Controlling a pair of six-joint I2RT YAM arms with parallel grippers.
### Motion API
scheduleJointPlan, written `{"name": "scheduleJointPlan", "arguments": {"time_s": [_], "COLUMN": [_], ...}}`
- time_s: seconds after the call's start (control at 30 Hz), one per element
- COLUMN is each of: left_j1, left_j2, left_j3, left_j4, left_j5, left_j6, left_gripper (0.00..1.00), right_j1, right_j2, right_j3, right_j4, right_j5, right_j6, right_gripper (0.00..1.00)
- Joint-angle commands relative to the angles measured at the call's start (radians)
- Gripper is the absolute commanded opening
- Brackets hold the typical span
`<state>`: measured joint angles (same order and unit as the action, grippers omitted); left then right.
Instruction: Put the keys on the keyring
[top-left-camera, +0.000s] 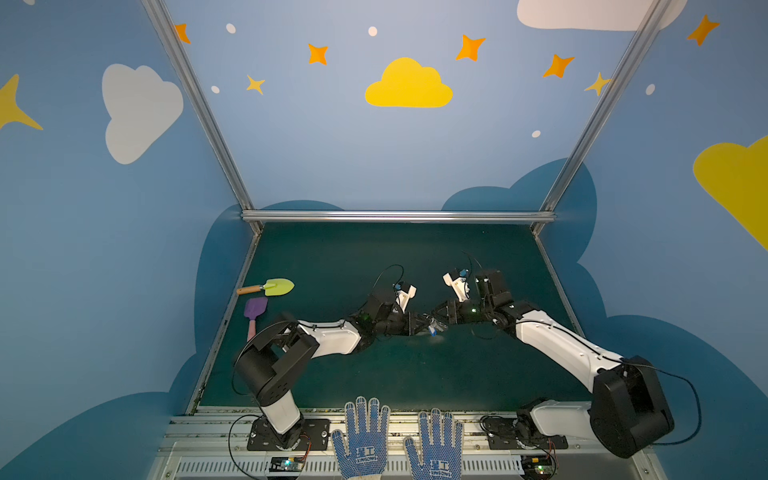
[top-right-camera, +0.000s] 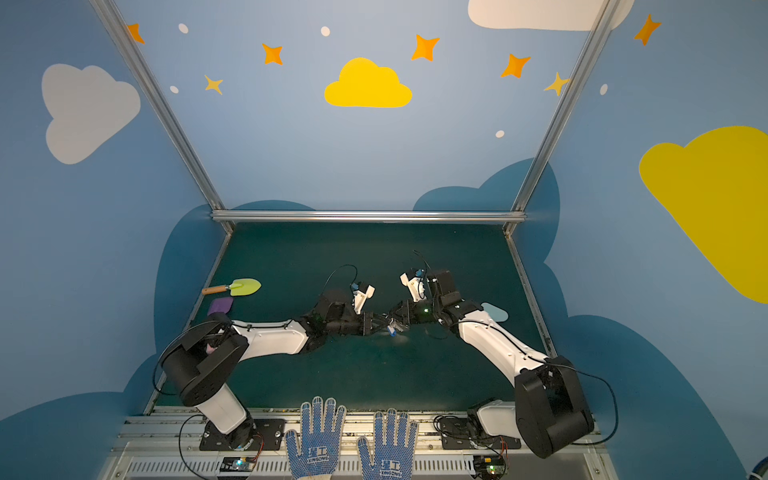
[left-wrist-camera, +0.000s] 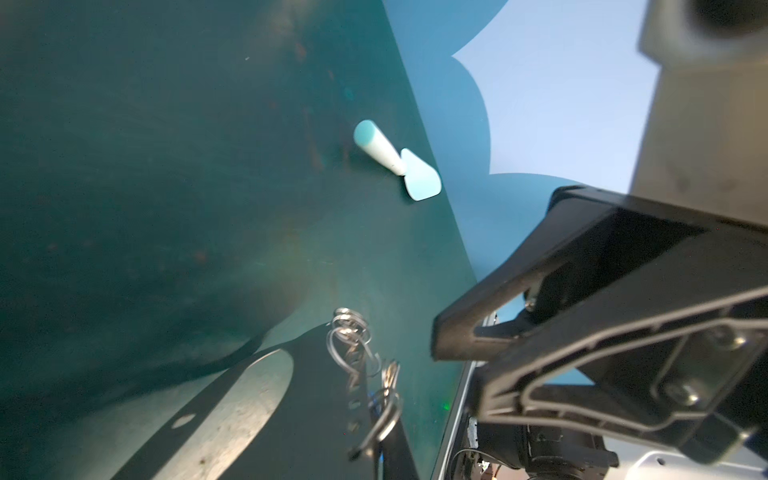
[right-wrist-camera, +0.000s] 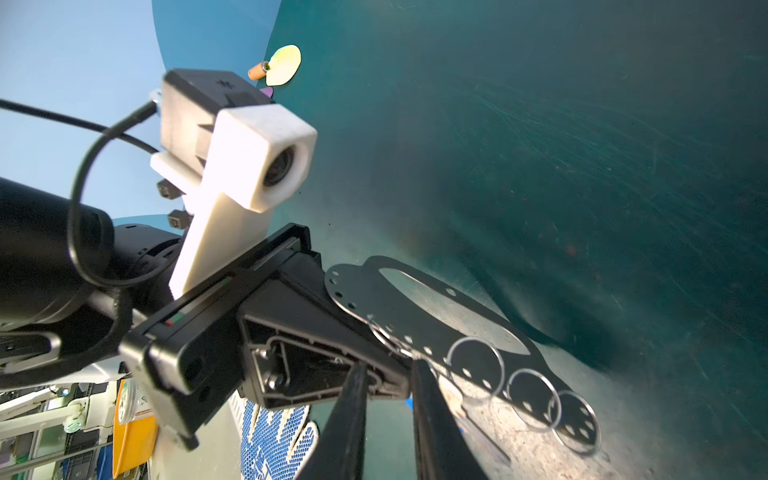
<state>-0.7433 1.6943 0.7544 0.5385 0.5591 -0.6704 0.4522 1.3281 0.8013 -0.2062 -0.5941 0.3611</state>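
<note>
While left end effector (top-left-camera: 424, 323) clamps one keyring (right-wrist-camera: 361, 286) | spades (top-left-camera: 278, 286) (top-left-camera: 255, 308) (left-wrist-camera: 419, 178): three | gloves (top-left-camera: 365, 436) (top-left-camera: 434, 444): two

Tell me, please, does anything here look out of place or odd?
A pair of blue-dotted work gloves rests flat on the front rail, off the green mat. They are empty. They serve no key task. Nothing looks spilled or broken.

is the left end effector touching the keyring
Touching. In the right wrist view the left end effector is clamped on the holed edge of the keyring, which juts out from its grip.
</note>
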Motion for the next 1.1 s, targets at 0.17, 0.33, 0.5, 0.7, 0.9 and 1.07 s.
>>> {"name": "scheduleJointPlan", "arguments": {"time_s": [0.17, 0.33, 0.5, 0.7, 0.9, 1.07], "left_j1": [0.034, 0.035, 0.034, 0.035, 0.034, 0.035], "left_j2": [0.039, 0.031, 0.023, 0.021, 0.02, 0.018], "left_j3": [-0.023, -0.028, -0.025, -0.026, -0.024, -0.026], "left_j4": [-0.062, -0.044, -0.044, -0.042, -0.035, -0.032], "left_j5": [0.029, 0.031, 0.031, 0.04, 0.043, 0.042], "left_j6": [0.044, 0.04, 0.042, 0.037, 0.034, 0.035], "left_gripper": [0.04, 0.04, 0.04, 0.04, 0.04, 0.04], "right_j1": [0.026, 0.041, 0.051, 0.058, 0.083, 0.089], "right_j2": [0.054, 0.046, 0.059, 0.066, 0.061, 0.067], "right_j3": [0.008, 0.007, 0.017, 0.009, 0.002, -0.023], "right_j4": [0.03, 0.062, 0.083, 0.133, 0.149, 0.206], "right_j5": [0.005, -0.006, -0.013, 0.02, 0.091, 0.088], "right_j6": [0.022, 0.016, 0.014, 0.004, -0.072, -0.092], "right_gripper": [0.22, 0.28, 0.26, 0.31, 0.32, 0.31]}}
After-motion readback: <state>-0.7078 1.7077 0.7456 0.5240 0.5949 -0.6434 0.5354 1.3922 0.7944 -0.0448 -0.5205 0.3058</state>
